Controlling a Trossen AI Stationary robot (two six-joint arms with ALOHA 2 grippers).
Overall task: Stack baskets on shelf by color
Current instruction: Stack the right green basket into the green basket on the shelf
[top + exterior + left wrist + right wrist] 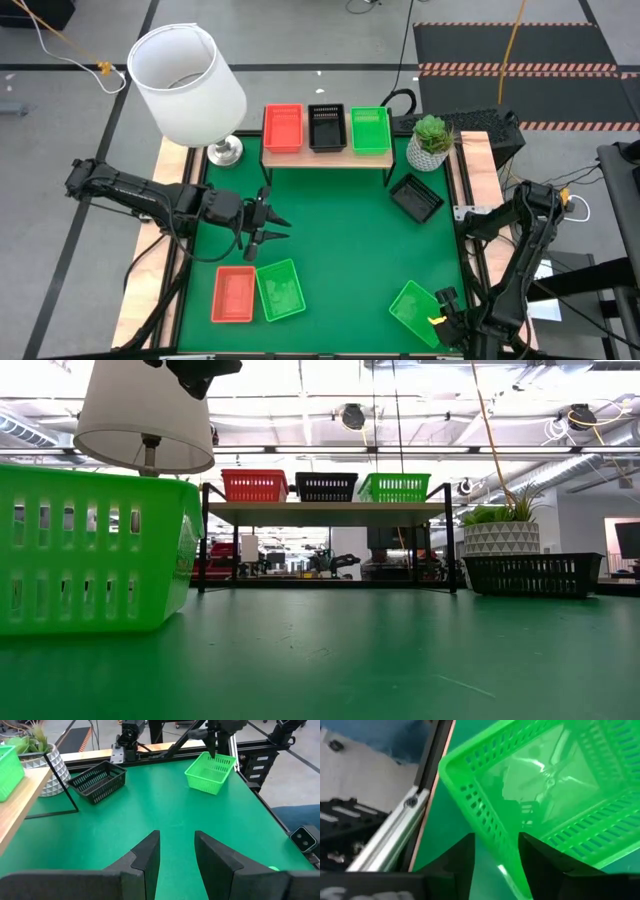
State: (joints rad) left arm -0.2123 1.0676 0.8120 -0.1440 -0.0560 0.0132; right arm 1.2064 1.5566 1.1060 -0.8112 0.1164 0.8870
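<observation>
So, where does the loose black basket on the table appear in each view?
High view: black basket right of centre, near the potted plant.
Low view: far right, beside the potted plant.
Left wrist view: beside the potted plant.
Right wrist view: not in it.
Shared landmark: the potted plant.

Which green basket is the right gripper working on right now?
The green basket at the table's near right corner, the one lying alone. The right gripper has its fingers astride that basket's rim. The others sit beside the red basket and on the shelf.
</observation>
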